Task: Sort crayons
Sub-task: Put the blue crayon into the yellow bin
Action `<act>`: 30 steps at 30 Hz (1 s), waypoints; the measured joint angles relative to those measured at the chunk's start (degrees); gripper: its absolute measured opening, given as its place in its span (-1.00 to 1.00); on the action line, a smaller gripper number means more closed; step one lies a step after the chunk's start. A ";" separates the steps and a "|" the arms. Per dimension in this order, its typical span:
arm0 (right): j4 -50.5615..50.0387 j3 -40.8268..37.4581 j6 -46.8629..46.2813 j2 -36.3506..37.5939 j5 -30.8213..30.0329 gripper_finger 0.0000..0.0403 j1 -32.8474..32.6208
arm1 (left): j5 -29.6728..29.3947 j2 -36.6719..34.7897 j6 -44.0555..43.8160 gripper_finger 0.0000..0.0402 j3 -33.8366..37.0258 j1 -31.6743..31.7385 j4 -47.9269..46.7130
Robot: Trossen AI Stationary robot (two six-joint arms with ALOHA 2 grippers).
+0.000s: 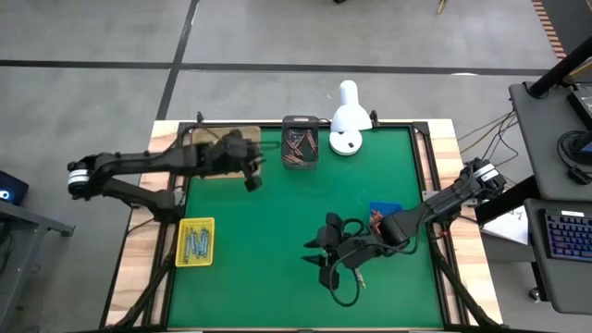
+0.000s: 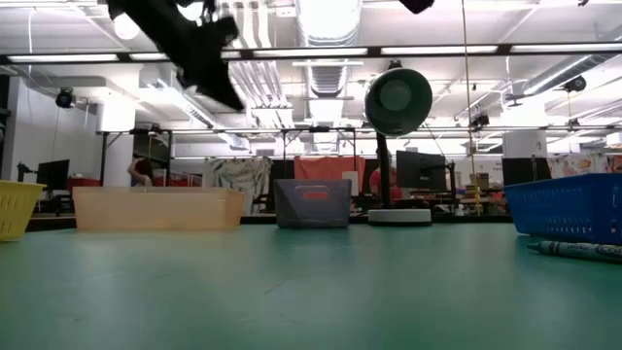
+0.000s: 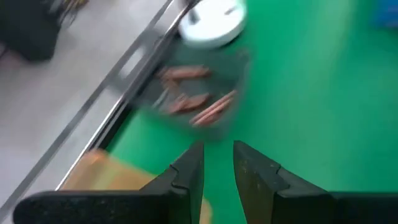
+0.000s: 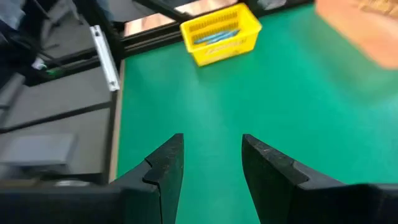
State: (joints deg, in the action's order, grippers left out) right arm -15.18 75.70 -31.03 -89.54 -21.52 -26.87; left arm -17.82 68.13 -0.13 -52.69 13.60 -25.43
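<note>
Both tools empty over green worktop

Left tool (image 3: 217,165): fingers slightly parted, holding nothing; grey tray of brown crayons (image 3: 196,102) just ahead. Right tool (image 4: 211,158): fingers spread, empty; yellow basket of blue crayons (image 4: 217,34) well ahead. Four trays total.

Brown crayons (image 1: 299,148) lie heaped in the grey tray at the table's far edge, bluish ones (image 1: 195,243) lie lengthwise in the yellow tray near the left edge, and a single crayon (image 2: 580,250) lies flat on the green mat just before the blue tray.
</note>
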 joint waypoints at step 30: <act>-13.12 0.02 -21.49 -1.83 6.71 -0.49 0.17 | -13.13 -2.09 -0.59 -0.66 7.28 -36.41 25.84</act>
State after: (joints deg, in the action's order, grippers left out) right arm -28.30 75.72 -52.52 -91.36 -14.81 -26.70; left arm -30.96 66.03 -0.72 -45.40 -22.80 0.41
